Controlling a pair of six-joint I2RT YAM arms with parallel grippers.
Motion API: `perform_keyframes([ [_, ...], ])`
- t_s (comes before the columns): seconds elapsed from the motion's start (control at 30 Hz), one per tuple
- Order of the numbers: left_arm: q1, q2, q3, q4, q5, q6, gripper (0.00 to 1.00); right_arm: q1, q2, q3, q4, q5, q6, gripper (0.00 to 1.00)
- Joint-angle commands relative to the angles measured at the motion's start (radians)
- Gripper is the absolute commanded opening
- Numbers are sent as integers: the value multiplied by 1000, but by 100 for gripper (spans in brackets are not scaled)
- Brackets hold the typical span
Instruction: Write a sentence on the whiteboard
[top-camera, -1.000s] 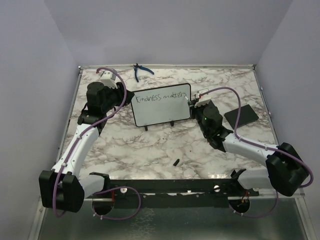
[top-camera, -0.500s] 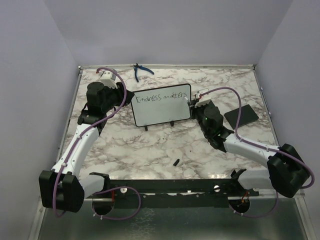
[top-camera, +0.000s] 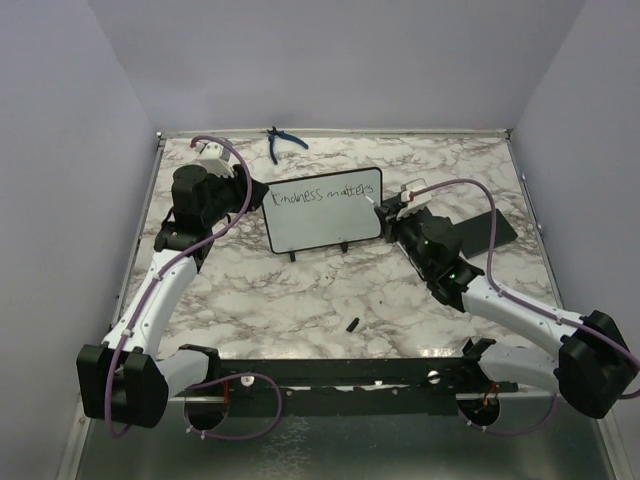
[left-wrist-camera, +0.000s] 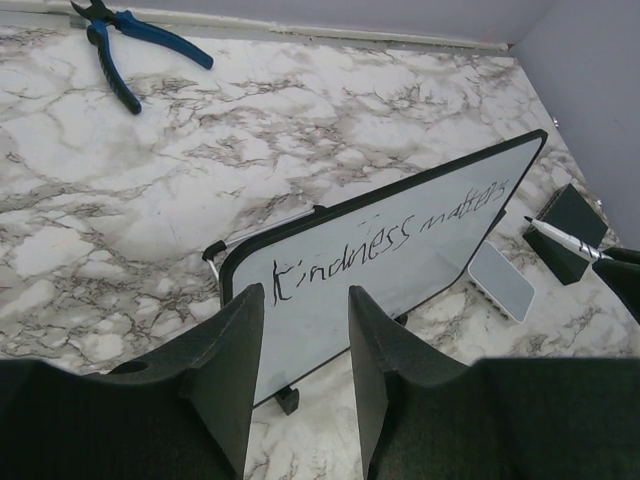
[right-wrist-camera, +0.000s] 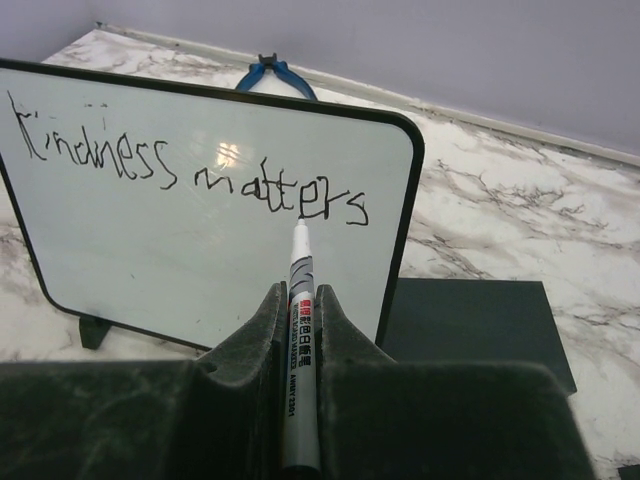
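Observation:
The whiteboard (top-camera: 325, 215) stands on small black feet at the table's middle back; it also shows in the left wrist view (left-wrist-camera: 400, 270) and the right wrist view (right-wrist-camera: 180, 250). The sentence (right-wrist-camera: 190, 170) is one black line, "Kindness matters", along the top (top-camera: 322, 194) (left-wrist-camera: 400, 228). My right gripper (right-wrist-camera: 297, 295) (top-camera: 400, 212) is shut on a white marker (right-wrist-camera: 300, 330) (left-wrist-camera: 565, 238). The marker's tip points at the board below "matters", a little in front of its right end. My left gripper (left-wrist-camera: 305, 320) (top-camera: 245, 200) is open and empty, over the board's left end.
A flat black pad (top-camera: 490, 228) (right-wrist-camera: 470, 320) lies right of the board, partly under my right arm. A pale grey eraser block (left-wrist-camera: 500, 282) lies by the board's right foot. Blue pliers (top-camera: 280, 142) (left-wrist-camera: 130, 50) lie at the back edge. A small black cap (top-camera: 352, 324) lies near the front.
My right arm has swung to the right and its wrist has turned, now covering part of the black pad. The marker has drawn slightly back from the board. The writing and left arm are unchanged.

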Motion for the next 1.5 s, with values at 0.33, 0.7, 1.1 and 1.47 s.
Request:
perform_keyframes([
  [0.33,-6,-41,-59,25,-26,-43,53,38,-79,-28,-71,-69,122,1],
  [0.7,-9,-28,-84,75,24,-82,49,170,166,57,37,-113,125,1],
  [1.1,-9,-4,-83,76,28,-82,49,214,378,196,129,-157,81,1],
  [1.47,-10,-2,-81,76,27,-79,49,213,447,241,144,-139,64,0],
])
